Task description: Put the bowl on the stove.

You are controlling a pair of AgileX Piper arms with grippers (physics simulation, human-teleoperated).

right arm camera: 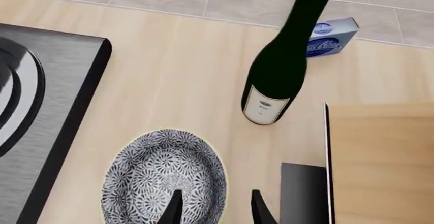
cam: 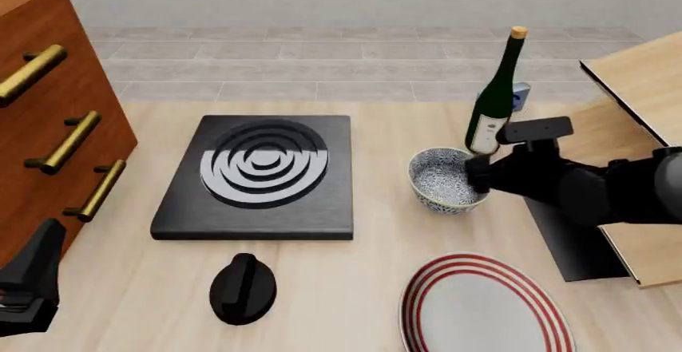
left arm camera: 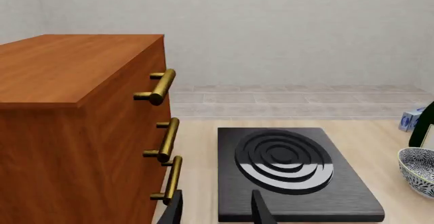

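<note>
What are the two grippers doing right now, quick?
Left gripper: open, holding nothing.
Right gripper: open, straddling the bowl rim, not clamped.

The bowl [right arm camera: 163,176] looked like glazed ceramic, white under a dense blue-grey speckle. The stove [cam: 259,178] was a matt black slab with glossy silver-grey metal rings. The wine bottle [cam: 496,96] was shiny dark green glass with a paper label. The dresser [left arm camera: 74,127] showed smooth reddish wood and brushed brass handles [left arm camera: 160,87]; the table [cam: 352,272] was pale matt wood.
</note>
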